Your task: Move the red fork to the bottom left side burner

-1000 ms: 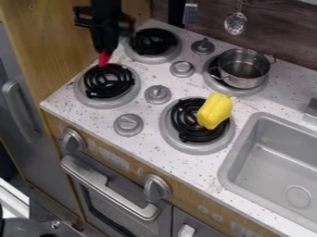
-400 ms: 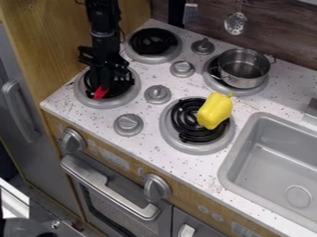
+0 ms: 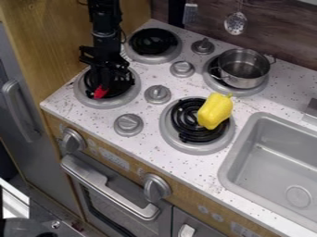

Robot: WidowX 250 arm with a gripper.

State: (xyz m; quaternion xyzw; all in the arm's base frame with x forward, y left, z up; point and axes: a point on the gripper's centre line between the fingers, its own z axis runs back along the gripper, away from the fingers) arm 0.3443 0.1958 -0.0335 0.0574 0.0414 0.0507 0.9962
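Note:
The black gripper (image 3: 108, 82) hangs from the upper left, low over the bottom left burner (image 3: 115, 102). The red fork (image 3: 99, 92) pokes out below the gripper's tip, its red end over the front part of that burner's black coil. The rest of the fork is hidden by the gripper. Whether the fork touches the coil, and how the gripper stands around it, I cannot tell.
A yellow pepper (image 3: 215, 111) lies on the bottom right burner (image 3: 199, 147). A metal pot (image 3: 243, 68) stands on the back right burner. Several grey knobs (image 3: 158, 94) rise between the burners, and a sink (image 3: 272, 157) is at the right.
The gripper and the red fork have come down and forward from behind the bottom left burner to over its coil. Since the later earlier frame they have barely moved.

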